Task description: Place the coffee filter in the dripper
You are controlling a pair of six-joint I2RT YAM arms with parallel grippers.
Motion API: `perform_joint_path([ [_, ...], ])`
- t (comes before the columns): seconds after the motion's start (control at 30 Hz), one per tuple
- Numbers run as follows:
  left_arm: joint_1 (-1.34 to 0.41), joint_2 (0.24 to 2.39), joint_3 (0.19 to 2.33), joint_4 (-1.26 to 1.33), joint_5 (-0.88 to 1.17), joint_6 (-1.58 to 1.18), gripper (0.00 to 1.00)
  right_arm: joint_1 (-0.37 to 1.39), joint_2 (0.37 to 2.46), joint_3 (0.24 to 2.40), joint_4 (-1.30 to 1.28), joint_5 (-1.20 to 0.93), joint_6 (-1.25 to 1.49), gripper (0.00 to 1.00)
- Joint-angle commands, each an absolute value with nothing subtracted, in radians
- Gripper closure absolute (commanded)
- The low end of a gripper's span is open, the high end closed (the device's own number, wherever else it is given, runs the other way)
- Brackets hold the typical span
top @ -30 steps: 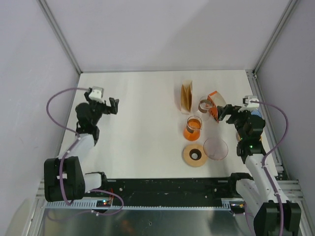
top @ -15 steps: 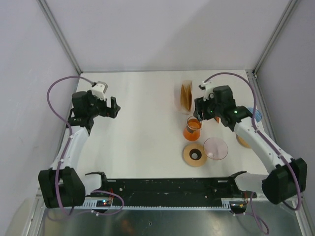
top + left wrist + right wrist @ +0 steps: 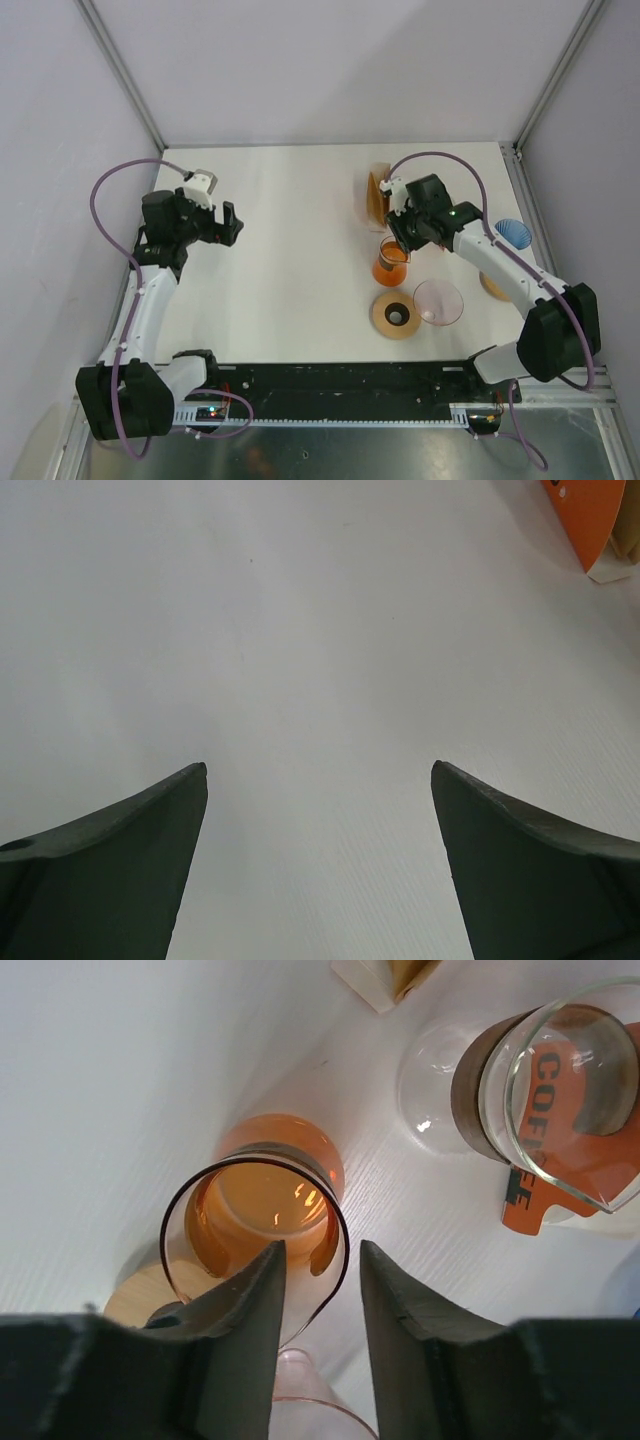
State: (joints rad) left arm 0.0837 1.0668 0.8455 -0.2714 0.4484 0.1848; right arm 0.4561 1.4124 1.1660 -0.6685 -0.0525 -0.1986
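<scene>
The brown paper coffee filters [image 3: 377,195] stand upright in their holder at the back of the table. A pink glass cone, the dripper [image 3: 438,302], lies near the front beside a wooden ring [image 3: 396,315]. My right gripper [image 3: 395,240] hangs over an orange glass carafe [image 3: 265,1200]. Its jaws [image 3: 322,1248] are partly closed but still open, astride the carafe's rim with gaps showing. My left gripper [image 3: 228,222] is far to the left above bare table, wide open [image 3: 318,770] and holding nothing.
A clear glass carafe with a wooden collar [image 3: 500,1080] and an orange coffee bag [image 3: 585,1165] sit just right of the orange carafe. A blue fluted dish [image 3: 512,232] lies by the right wall. The filter holder's base [image 3: 385,980] is close behind.
My right arm swung from the right edge leftward to above the orange carafe, and its jaws narrowed. The left arm shifted only slightly and stayed open.
</scene>
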Motion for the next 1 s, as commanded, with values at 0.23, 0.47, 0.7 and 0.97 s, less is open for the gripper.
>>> perform_joint_path([
  [0.23, 0.087, 1.065, 0.876, -0.280, 0.438, 0.190, 0.03, 0.477, 1.442, 1.210, -0.614, -0.036, -0.199, 0.91],
  [0.47, 0.087, 1.065, 0.879, -0.279, 0.431, 0.182, 0.02, 0.559, 1.436, 1.210, -0.565, 0.013, 0.007, 1.00],
  [0.7, 0.087, 1.053, 0.882, -0.280, 0.427, 0.166, 0.02, 0.657, 1.460, 1.210, -0.471, 0.169, 0.354, 1.00],
  [0.97, 0.085, 1.054, 0.875, -0.280, 0.468, 0.141, 0.05, 0.726, 1.532, 1.221, -0.402, 0.242, 0.506, 1.00],
])
